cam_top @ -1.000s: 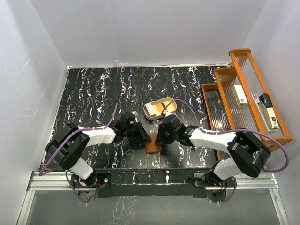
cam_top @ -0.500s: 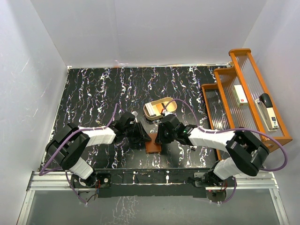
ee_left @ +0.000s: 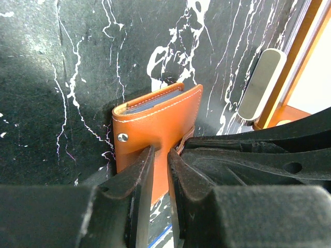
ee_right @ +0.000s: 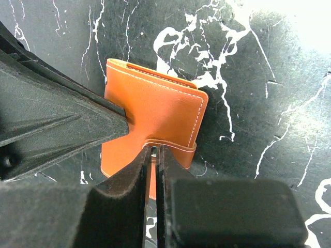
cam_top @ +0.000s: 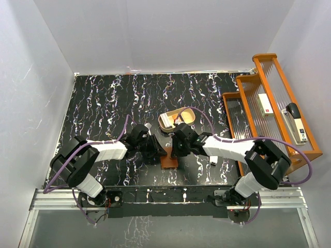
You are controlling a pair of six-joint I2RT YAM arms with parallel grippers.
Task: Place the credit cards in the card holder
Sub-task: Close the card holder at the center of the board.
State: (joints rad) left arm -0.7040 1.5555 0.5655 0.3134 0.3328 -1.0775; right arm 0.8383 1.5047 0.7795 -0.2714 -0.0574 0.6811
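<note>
The card holder (cam_top: 169,161), a brown leather wallet, lies folded on the black marbled table near the front middle. The left wrist view shows its stitched cover (ee_left: 155,121), a snap stud (ee_left: 122,137) and thin grey-blue layers between the covers. No credit card shows as such. My left gripper (ee_left: 160,151) has its jaws a narrow slit apart, resting on the holder's cover. My right gripper (ee_right: 154,150) comes in from the other side and is shut on the holder's leather strap (ee_right: 173,146). The two grippers (cam_top: 163,153) (cam_top: 175,153) almost touch above the holder.
A tan oval tray (cam_top: 177,120) sits just behind the grippers. An orange tiered rack (cam_top: 269,103) along the right edge carries a stapler (cam_top: 296,121) and a white box (cam_top: 265,103). A white oblong stick (ee_left: 261,82) lies on the table right of the holder.
My right gripper has stayed at the holder and its jaws have closed on the strap. The left gripper and the holder have stayed put.
</note>
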